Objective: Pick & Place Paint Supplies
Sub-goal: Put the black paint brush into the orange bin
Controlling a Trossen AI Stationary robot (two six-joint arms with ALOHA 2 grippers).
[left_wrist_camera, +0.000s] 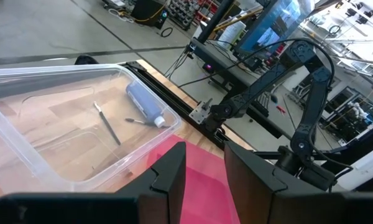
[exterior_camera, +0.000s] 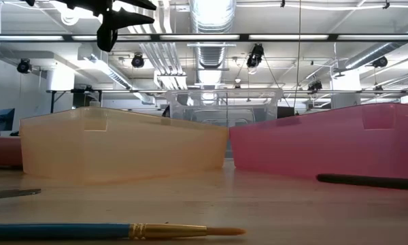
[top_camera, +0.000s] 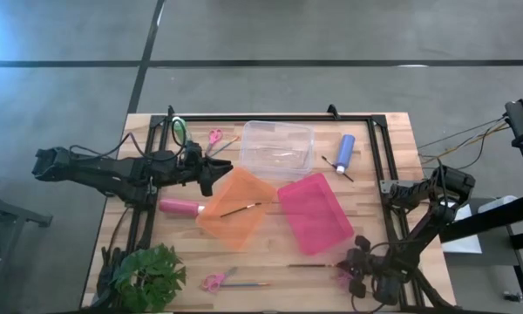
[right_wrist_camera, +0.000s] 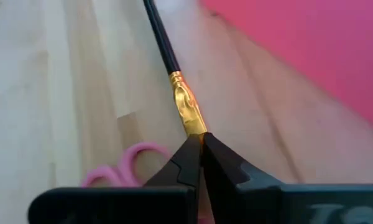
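A black-handled paintbrush (right_wrist_camera: 174,68) is being pinched at its gold ferrule by the right gripper (right_wrist_camera: 201,155), fingers closed on it. A release on the table is judged next. The left gripper (left_wrist_camera: 204,171) is being held narrowly parted, empty, over the orange tray (top_camera: 235,209).

This is a big lab or workshop for robots. The ceiling (exterior_camera: 211,27) is high, with long lights, fat silver pipes (exterior_camera: 205,41) and black cameras (exterior_camera: 256,56) hanging down. The floor (top_camera: 331,30) is plain gray. Past the wooden table (top_camera: 392,166) stand work desks, a blue screen (left_wrist_camera: 280,22) and lots of wires.
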